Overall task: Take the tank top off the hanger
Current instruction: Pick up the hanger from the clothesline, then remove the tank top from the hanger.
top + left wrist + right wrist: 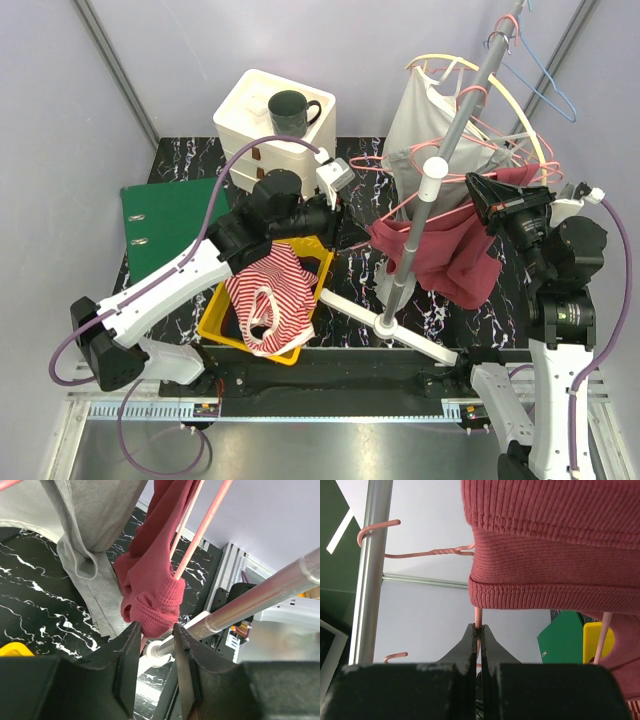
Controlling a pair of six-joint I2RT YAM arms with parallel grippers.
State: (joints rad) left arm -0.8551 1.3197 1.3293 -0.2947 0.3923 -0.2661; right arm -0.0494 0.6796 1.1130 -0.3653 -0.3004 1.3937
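**Overhead view.** The maroon tank top hangs from the tilted silver rack pole, at about 3 o'clock from the centre of the table. A grey garment hangs at its 12 o'clock.

**Left wrist view.** The left gripper has its fingers part-way apart on either side of the tank top's bunched lower end. The cloth fills the gap at the tips, and whether it is pinched cannot be told. The pink wire hanger runs up beside the cloth.

**Right wrist view.** The right gripper, at 1 o'clock of the tank top when seen from overhead, is clenched on the pink wire hanger, just below the ribbed edge.

**Surroundings.**
- At 8 o'clock of the tank top, a yellow bin holds a red-and-white striped garment.
- At 9 o'clock lies a green folder.
- At 11 o'clock a dark mug stands on a white box
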